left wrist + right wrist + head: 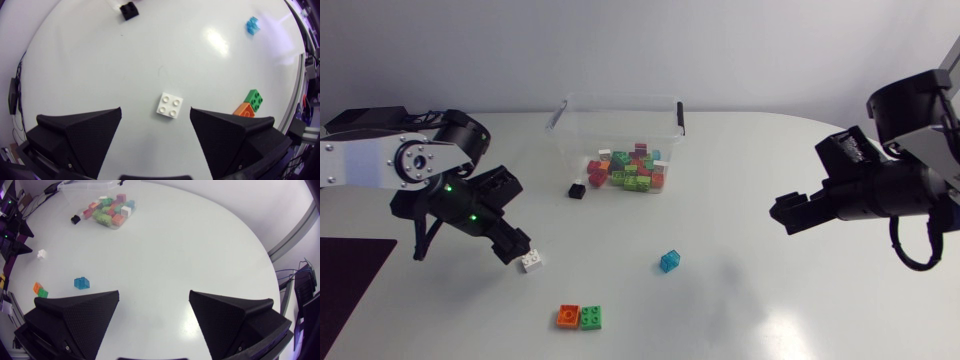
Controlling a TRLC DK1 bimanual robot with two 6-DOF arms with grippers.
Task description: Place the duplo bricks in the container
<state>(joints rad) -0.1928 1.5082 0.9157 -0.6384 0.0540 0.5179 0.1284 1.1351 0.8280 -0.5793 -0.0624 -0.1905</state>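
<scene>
1. Head view
   - The container, a clear tub, stands at the far middle of the table. The sorted bricks, a heap of many colours, lie inside it.
   - 5 loose bricks are on the table: the black brick just beside the container's front left corner, the white brick, the blue brick, and the orange brick touching the green brick near the front edge.
   - The left gripper is low over the table with its tips just beside the white brick.
   - The right gripper is on the right side, well apart from every brick.

2. Left wrist view
   - You will find the left gripper released, with its fingers spread wide.
   - The white brick lies studs up between the 2 fingertips, touching neither and nearer 1 of them.
   - The orange brick and the green brick lie beside 1 finger, outside the gap.
   - The black brick and the blue brick lie far ahead.

3. Right wrist view
   - The right gripper is released, with only bare table between its fingers.
   - The container is far ahead and to 1 side. The blue brick is the nearest brick, just ahead of 1 finger.
</scene>
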